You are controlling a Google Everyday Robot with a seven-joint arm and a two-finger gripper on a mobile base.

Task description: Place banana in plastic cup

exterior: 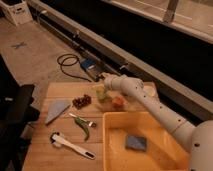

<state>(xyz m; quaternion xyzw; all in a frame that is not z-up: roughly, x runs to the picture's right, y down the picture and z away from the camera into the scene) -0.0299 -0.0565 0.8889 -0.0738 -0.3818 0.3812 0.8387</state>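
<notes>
The gripper [101, 89] hangs right at the plastic cup [103, 97] on the wooden table [42, 150]; its grip state cannot be told.

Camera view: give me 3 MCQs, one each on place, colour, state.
1. Where is the gripper?
A. over the yellow tub
B. above the plastic cup, at the table's far side
C. by the white-handled utensil

2. What colour is the sponge in the yellow tub?
A. blue-grey
B. red
C. white

3. How does the green pepper sit?
A. in the tub
B. held by the gripper
C. lying loose on the wooden table

Key: B, the arm ends over the plastic cup; A, it reads blue-grey; C, no gripper touches it.
</notes>
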